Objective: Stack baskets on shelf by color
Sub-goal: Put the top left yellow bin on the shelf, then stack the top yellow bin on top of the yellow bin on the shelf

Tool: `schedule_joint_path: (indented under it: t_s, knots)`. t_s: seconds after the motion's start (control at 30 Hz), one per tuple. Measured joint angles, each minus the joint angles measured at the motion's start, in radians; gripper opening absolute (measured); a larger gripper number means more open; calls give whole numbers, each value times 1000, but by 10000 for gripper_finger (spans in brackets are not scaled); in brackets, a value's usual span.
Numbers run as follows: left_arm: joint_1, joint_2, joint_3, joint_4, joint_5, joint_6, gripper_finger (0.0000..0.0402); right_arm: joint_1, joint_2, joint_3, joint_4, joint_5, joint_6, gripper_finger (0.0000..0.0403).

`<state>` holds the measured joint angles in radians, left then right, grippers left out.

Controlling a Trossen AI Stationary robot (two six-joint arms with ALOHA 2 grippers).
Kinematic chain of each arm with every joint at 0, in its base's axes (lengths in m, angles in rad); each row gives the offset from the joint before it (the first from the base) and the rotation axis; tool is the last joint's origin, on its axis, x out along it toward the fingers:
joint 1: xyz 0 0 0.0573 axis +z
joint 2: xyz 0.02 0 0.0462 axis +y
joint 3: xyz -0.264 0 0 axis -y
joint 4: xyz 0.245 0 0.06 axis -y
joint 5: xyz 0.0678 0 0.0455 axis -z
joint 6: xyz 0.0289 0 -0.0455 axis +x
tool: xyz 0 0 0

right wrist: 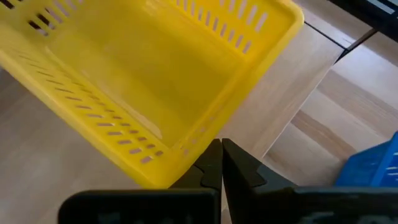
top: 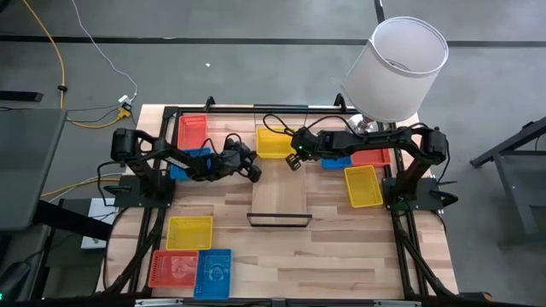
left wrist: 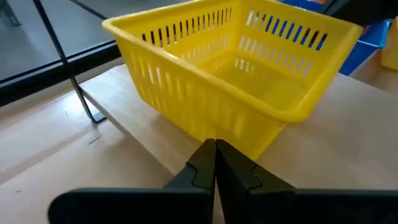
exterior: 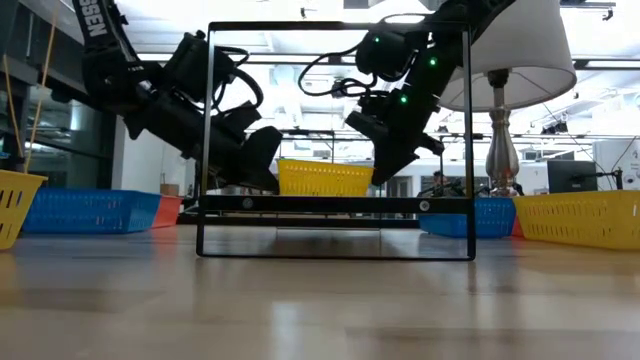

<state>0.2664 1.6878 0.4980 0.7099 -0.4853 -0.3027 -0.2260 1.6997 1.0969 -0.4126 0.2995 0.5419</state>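
A yellow basket point(top: 275, 142) point(left wrist: 224, 74) point(right wrist: 143, 81) rests by its bottom on the far end of the shelf point(top: 281, 200), a light-wood plank with a black rail point(exterior: 335, 203). My left gripper point(top: 255, 174) point(left wrist: 216, 149) is shut and stands just off the basket's near left side, pointing at its lower wall. My right gripper point(top: 294, 163) point(right wrist: 221, 149) is shut too and slants down by the basket's near right corner. Neither has anything between its fingers. My left gripper's shut fingertips point(left wrist: 208, 152) stand before the basket's near lower wall point(left wrist: 217, 127); I cannot tell whether they touch it. My right gripper's shut fingertips point(right wrist: 231, 155) stand at the basket's lower corner point(right wrist: 180, 158); whether they touch it I cannot tell either.
A red basket point(top: 192, 130) and a blue basket point(top: 194, 162) lie by the left arm. Blue point(top: 337, 160), red point(top: 373, 156) and yellow point(top: 363, 186) baskets lie by the right arm. Yellow point(top: 189, 232), red point(top: 173, 270) and blue point(top: 213, 273) baskets sit near left. A lamp point(top: 397, 68) stands far right.
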Motion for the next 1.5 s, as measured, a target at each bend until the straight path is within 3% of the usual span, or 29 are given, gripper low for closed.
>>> schedule_joint_path:
  t_s: [0.63, 0.87, 1.1, 1.37, 1.5]
  knots:
    - [8, -5, 0, -20, 33, 5, 0, -1, -158, 0, -153, 74, -19, 0]
    - [0, -192, 0, -299, 93, 18, 0, 37, -235, 1, -431, 125, -8, 0]
    - [-101, -470, -12, -469, 93, 18, 0, 211, -342, 1, -671, 206, 172, 0]
    - [-324, -702, -117, -305, 86, 56, 0, 564, -410, 1, -832, 213, 471, 0]
    - [-401, -787, -129, -266, 86, 102, 0, 720, -410, 1, -820, 113, 548, 0]
